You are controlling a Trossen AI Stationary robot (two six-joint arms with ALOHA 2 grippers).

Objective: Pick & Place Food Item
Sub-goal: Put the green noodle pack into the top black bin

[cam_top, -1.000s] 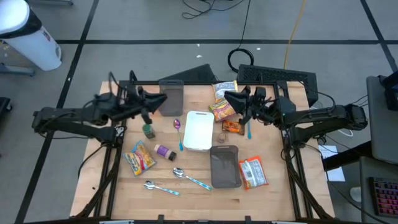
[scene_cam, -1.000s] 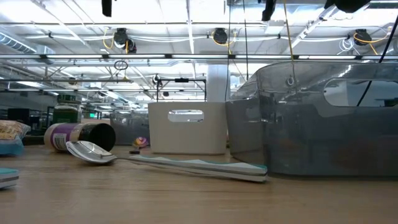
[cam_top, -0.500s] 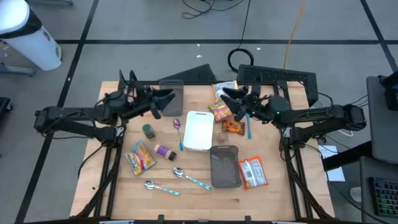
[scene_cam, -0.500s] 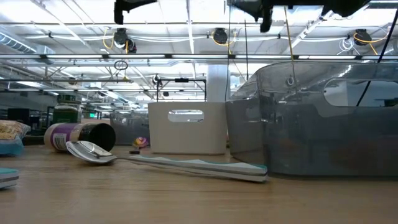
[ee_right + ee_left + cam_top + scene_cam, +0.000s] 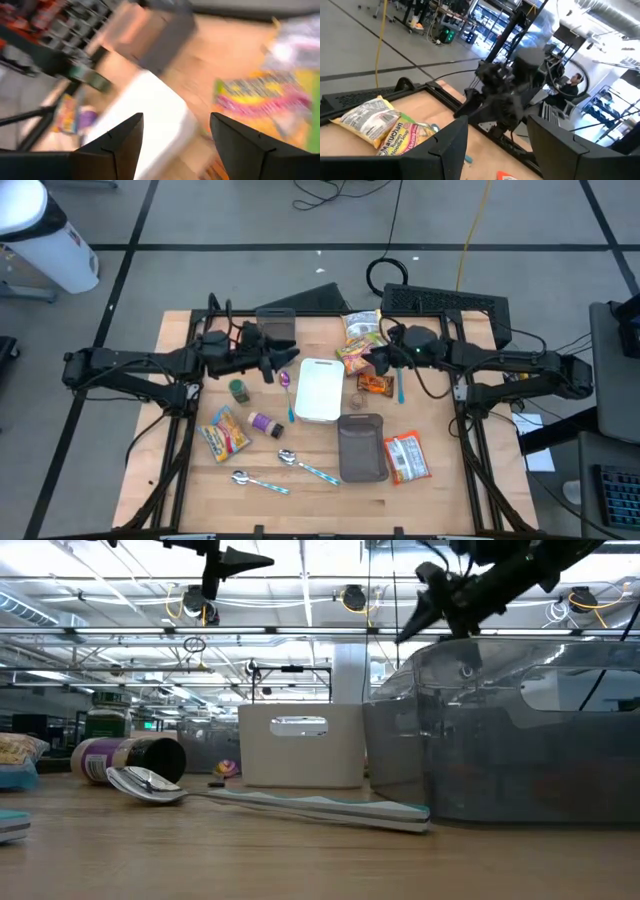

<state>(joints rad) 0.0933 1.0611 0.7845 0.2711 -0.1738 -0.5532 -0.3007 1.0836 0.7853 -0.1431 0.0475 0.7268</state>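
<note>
Currently the right gripper (image 5: 372,357), fingers spread and empty, hangs just beside the orange noodle packet (image 5: 354,355), far nearer than the left gripper (image 5: 283,365), likewise released.

Crowded round the white tray (image 5: 319,389); open board toward the corners.

Hemmed on every side of the white tray: blue-handled purple spoon (image 5: 286,383) at its left edge, green-lidded jar (image 5: 239,390) and purple can (image 5: 265,423) farther left, snack packets (image 5: 357,356) and orange wrapper (image 5: 373,384) just right, grey bin (image 5: 361,447) close below, dark bin (image 5: 277,333) above-left. Above the tray's upper corners, left gripper (image 5: 281,363) and right gripper (image 5: 372,360), both spread, well apart, with a gap between over the tray's top edge. Bare wood left of the jar, and along the near edge below the two spoons (image 5: 285,468).
</note>
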